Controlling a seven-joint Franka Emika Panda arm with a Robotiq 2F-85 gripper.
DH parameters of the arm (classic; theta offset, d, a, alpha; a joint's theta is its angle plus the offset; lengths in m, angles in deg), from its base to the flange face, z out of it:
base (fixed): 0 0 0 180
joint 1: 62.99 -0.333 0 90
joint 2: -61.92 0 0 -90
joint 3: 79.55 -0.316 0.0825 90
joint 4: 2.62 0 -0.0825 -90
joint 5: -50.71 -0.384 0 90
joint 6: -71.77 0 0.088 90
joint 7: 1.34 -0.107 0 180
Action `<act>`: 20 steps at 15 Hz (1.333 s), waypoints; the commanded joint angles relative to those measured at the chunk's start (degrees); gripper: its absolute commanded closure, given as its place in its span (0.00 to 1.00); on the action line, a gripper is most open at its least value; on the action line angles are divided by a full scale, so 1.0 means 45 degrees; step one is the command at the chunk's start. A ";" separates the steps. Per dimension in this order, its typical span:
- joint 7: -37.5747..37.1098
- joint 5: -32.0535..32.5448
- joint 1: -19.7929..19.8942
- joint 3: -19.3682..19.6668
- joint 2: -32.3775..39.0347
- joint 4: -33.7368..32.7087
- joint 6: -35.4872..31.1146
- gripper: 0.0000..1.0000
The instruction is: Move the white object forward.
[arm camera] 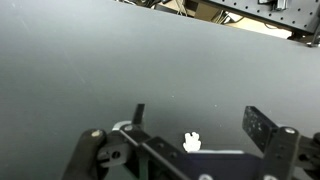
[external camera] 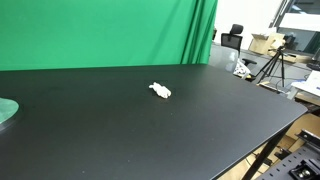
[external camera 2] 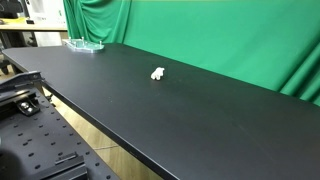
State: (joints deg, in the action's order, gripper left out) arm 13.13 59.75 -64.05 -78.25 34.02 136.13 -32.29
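A small white object lies on the black table, and it shows in both exterior views. In the wrist view it sits on the table below and between my two fingers. My gripper is open and empty, well above the table; one finger shows at the left and one at the right of the frame's lower part. The arm and gripper do not show in either exterior view.
A green backdrop hangs behind the table. A silver metal plate lies at one table corner, also in an exterior view. Tripods and lab gear stand beyond the table edge.
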 commanded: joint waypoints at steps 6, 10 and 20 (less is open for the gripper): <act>-0.2991 0.1177 0.0248 -0.0817 0.2139 0.0143 -0.3512 0.00; -0.5985 0.1844 0.0377 -0.1377 0.3736 0.0049 -0.5443 0.00; -0.6186 0.0960 -0.0121 -0.1257 0.6073 -0.0448 -0.5896 0.00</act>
State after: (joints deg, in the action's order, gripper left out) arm -14.76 64.12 -63.83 -84.65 61.40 134.18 -58.97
